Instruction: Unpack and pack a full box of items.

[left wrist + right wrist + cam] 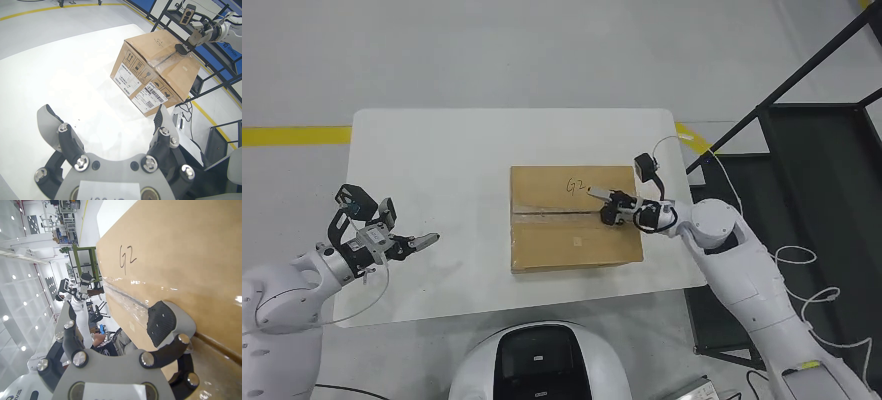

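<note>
I see the cardboard box (572, 225) standing on the bench (432, 150) toward its right edge, flaps down and sealed with clear tape (124, 296) along the centre seam. The right claw (112, 307) is spread open at the right end of that seam, one finger pad (160, 323) lying on the box top. The left claw (104, 110) is likewise open and holds nothing, above the bench near its left edge, well apart from the box.

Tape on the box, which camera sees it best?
The right wrist view: the shiny tape runs close up along the seam on top of the box. The left wrist view shows it farther off, crinkled over the box's edge. In the top view it is a thin line.
</note>
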Robot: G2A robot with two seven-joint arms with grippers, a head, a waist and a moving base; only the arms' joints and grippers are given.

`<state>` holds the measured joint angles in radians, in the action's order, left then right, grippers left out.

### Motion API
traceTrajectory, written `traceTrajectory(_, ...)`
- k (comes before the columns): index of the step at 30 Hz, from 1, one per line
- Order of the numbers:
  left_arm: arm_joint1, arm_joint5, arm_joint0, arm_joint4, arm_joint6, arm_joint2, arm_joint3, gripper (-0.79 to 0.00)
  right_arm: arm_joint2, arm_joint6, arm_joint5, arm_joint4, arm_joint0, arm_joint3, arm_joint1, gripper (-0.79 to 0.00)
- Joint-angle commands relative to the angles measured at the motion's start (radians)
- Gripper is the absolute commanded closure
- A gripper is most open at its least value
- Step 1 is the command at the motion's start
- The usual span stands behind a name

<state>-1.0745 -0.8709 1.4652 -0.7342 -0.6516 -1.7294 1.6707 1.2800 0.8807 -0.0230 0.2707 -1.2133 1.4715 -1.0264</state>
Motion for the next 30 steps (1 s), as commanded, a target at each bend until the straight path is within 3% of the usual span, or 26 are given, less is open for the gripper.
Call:
traceTrajectory(1, 0.0, 0.0, 0.0, 0.0, 0.0, 0.0, 0.0, -0.785, 0.034, -0.006, 0.002, 0.009, -0.025, 0.008, 0.006, -0.785)
traceTrajectory(14, 0.0, 0.0, 0.0, 0.0, 0.0, 0.0, 0.0, -0.785, 0.226, -0.064, -0.009, 0.006, -0.213, 0.106, 0.038, -0.785)
traceTrajectory(23, 0.0, 0.0, 0.0, 0.0, 0.0, 0.0, 0.0, -0.785, 0.361, -0.16, 0.134, 0.187, -0.336, 0.15, 0.035, -0.785)
traceTrajectory(30, 0.0, 0.0, 0.0, 0.0, 0.0, 0.0, 0.0, -0.785, 0.372, -0.162, 0.2, 0.262, -0.348, 0.133, 0.029, -0.785)
